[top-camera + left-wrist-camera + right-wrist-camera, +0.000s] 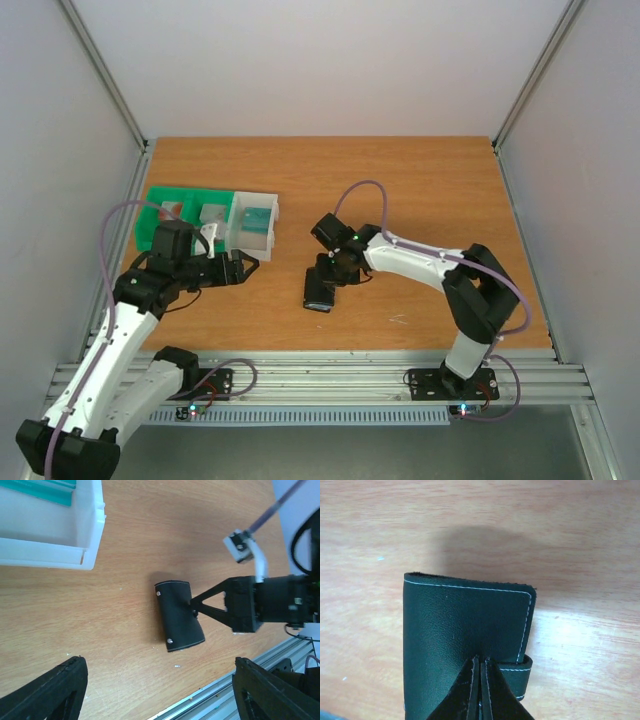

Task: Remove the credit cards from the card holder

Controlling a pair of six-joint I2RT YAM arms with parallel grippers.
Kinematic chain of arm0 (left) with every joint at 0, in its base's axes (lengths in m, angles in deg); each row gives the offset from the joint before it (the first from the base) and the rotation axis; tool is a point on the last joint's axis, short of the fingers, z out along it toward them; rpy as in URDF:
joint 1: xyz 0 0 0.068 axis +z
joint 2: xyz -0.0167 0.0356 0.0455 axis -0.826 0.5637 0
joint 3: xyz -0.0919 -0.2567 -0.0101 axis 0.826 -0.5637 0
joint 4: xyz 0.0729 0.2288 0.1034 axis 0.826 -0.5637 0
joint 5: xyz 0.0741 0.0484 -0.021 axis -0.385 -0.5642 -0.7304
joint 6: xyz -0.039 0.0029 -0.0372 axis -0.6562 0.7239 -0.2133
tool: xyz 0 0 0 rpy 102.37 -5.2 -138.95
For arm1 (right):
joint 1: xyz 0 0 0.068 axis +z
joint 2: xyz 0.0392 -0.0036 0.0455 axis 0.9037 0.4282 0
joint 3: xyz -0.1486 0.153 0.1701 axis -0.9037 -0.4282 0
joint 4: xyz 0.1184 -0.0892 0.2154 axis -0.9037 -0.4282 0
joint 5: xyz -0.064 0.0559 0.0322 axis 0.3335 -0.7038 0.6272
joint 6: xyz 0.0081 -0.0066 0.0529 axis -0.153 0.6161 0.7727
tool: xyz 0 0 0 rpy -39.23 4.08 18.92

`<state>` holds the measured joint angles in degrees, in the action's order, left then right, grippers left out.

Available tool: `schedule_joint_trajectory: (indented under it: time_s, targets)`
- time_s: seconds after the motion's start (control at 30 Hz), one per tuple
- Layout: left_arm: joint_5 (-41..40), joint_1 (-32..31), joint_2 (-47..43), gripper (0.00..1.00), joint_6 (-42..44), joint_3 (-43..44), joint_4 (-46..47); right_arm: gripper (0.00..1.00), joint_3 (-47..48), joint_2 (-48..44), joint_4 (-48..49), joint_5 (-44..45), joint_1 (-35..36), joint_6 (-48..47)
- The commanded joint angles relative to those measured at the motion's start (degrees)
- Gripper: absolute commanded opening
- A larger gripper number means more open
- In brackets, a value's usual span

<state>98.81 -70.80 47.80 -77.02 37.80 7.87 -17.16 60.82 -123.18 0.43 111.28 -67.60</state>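
The black card holder (319, 291) lies folded shut on the wooden table, with white stitching and a clasp tab (522, 670) on its right edge. My right gripper (336, 268) is shut, its tips over the middle of the holder's cover (481, 662) by the clasp tab. In the left wrist view the same holder (175, 615) lies with the right gripper (194, 606) at its side. A teal-green credit card (258, 221) rests in the white tray (271, 206). My left gripper (240, 268) stands open just in front of that tray, nothing between its fingers (50, 692).
A green tray (150, 225) adjoins the white one at the left and holds small grey pieces. The white tray's corner (92, 540) and the teal card (45, 490) show in the left wrist view. The table's metal front rail (225, 690) runs close below.
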Motion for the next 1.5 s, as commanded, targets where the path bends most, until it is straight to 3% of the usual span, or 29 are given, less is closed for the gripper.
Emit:
schedule_joint_trajectory:
  time_s: [0.0,0.23,0.67,0.87,1.03,1.47]
  targets:
    - [1.6,-0.1,1.2,0.78,-3.6,-1.3,3.2,0.01,-3.1,-6.9,8.6,-3.0,0.7,-6.4]
    - [12.7,-0.1,4.1,0.73,-14.0,-8.3,17.8,0.01,-6.1,-13.2,14.5,-7.0,1.7,-5.6]
    - [18.1,-1.1,8.4,0.71,-28.5,-17.8,38.7,0.01,-7.1,-18.8,22.8,-8.4,5.9,-0.2]
    - [18.2,-1.2,8.9,0.47,-31.1,-18.8,41.5,0.01,-7.0,-18.3,23.7,-9.1,6.7,0.7]
    - [17.9,-1.2,9.8,0.02,-30.6,-19.2,40.5,0.01,-7.9,-18.6,23.2,-8.0,6.7,0.6]
    - [19.1,-1.2,16.6,0.01,-23.3,-18.3,37.3,0.01,-12.1,-22.0,19.2,-0.3,6.7,-0.5]
